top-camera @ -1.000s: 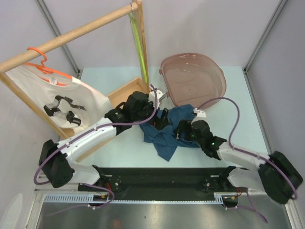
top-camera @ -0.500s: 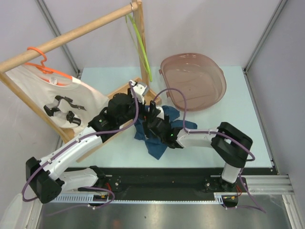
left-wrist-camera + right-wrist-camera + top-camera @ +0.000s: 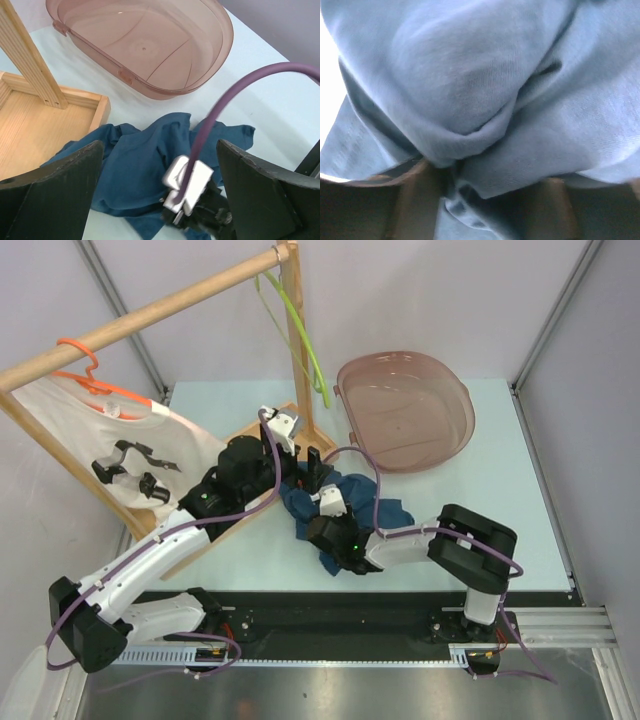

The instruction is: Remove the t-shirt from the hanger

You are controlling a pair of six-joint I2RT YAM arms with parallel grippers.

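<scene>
At the far left a white t-shirt (image 3: 60,430) hangs on its orange hanger (image 3: 85,375) from the wooden rail (image 3: 150,315), right beside the left arm. If it counts toward the task, that one is not yet done.

The likelier trouble sits at centre. The left tool (image 3: 160,150) hovers with its fingers spread wide and nothing held. Under that gap lie the right arm's silver connector (image 3: 187,185) and its purple cable (image 3: 290,70) — closing or descending there would probably catch cable or wrist rather than cloth, and the arms are near enough to knock together.

The blue t-shirt (image 3: 300,510) lies crumpled on the surface (image 3: 520,470), off the bare green hanger (image 3: 317,380) dangling at its 12 o'clock. Its edge touches the wooden base tray (image 3: 45,130) at about 10 o'clock, so a drag that way could snag it.

The right tool (image 3: 485,205) is buried in the heap, fingers partly closed on a thick wad of blue cloth. From the left tool the shirt is just below, toward 6 o'clock. The brown tub (image 3: 405,415) stands near, at the shirt's 2 o'clock.
</scene>
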